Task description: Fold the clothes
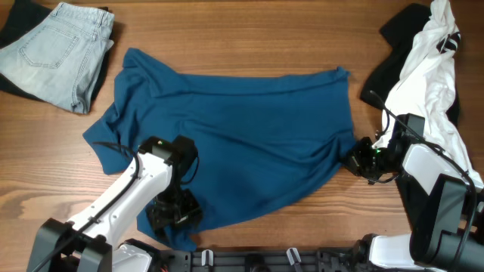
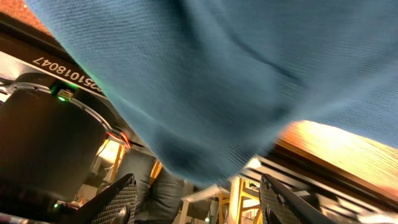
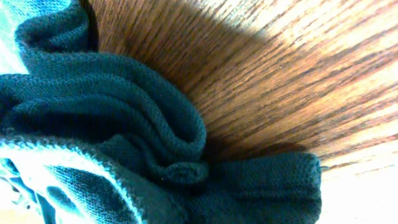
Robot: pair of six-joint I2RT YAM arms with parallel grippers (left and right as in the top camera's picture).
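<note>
The wooden counter (image 1: 249, 45) carried a teal-blue shirt (image 1: 242, 143), spread wide and wrinkled across the middle of the frame, its lower part running down toward the bottom left and its right corner drawn into a bunch at the right. Pale denim jeans (image 1: 57, 53) lay folded in the upper left corner over a dark cloth (image 1: 9, 26), near the shirt's upper left edge. A white garment (image 1: 431, 75) lay heaped over black cloth (image 1: 397, 34) at the upper right, with bare wood between it and the shirt.
</note>
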